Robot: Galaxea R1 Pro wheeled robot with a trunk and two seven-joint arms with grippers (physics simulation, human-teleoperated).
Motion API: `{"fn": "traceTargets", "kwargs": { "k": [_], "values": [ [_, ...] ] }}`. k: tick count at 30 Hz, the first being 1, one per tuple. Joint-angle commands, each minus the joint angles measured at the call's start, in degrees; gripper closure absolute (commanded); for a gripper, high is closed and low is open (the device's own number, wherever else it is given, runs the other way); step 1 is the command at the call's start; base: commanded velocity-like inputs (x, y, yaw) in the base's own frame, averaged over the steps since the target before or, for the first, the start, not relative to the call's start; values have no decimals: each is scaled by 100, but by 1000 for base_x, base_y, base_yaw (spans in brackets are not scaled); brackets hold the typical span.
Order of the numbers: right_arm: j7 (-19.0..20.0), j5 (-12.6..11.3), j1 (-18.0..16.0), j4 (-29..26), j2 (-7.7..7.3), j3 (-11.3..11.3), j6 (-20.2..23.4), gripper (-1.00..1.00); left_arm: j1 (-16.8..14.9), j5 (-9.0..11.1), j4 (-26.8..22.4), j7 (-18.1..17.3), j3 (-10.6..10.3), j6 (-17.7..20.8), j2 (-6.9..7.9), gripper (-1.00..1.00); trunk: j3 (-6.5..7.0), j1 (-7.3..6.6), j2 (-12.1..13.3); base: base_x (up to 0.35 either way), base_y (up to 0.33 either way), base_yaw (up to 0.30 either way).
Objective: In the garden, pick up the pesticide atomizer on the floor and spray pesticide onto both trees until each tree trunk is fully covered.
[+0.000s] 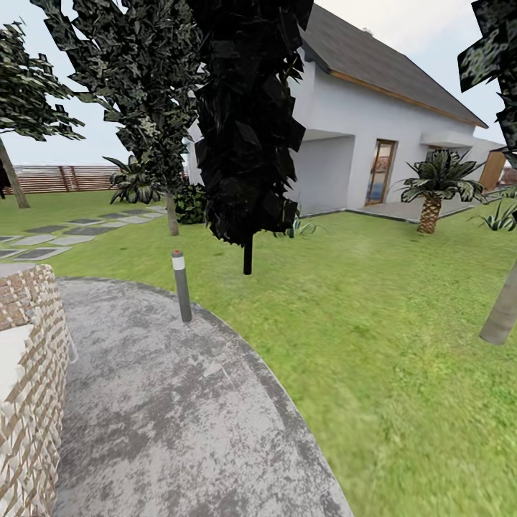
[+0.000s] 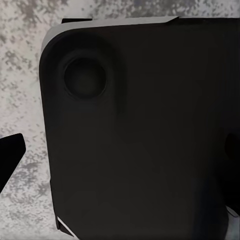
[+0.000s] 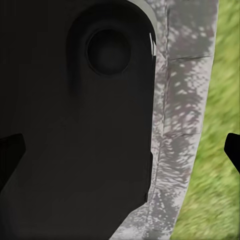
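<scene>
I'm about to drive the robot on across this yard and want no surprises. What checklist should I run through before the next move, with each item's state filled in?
1. Pesticide atomizer located: not ok; no sprayer appears on the grey paving or the lawn.
2. Target trunk in sight: ok; a thick grey-brown tree trunk stands at the lawn's right edge.
3. Bollard clear of the path: cannot tell; it stands at the paving's edge, ahead and slightly left.
4. Wicker seat clearance on the left: cannot tell; it looks close.
5. End effectors empty and open: cannot tell; only dark finger tips show at the wrist views' edges.
</scene>
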Motion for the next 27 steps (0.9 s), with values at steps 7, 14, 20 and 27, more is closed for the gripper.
{"fn": "traceTargets", "kwargs": {
  "k": [7,14,20,27],
  "values": [
    [-3,1,1,-7,-1,8,0,-100,-2,1,4,-19,2,-17,2,-100,-5,0,-3,0,0,6],
    [-3,1,1,-7,-2,11,0,-100,-3,2,4,-19,2,-17,3,-100,-5,0,-3,0,0,0],
    [-3,5,1,-7,-9,12,0,-100,-3,4,4,-19,2,-17,3,-100,-5,0,-3,0,0,0],
    [-3,1,1,-15,-13,-7,0,-100,-3,7,4,-19,4,-17,1,-100,-5,0,-3,0,0,33]
  ]
}}
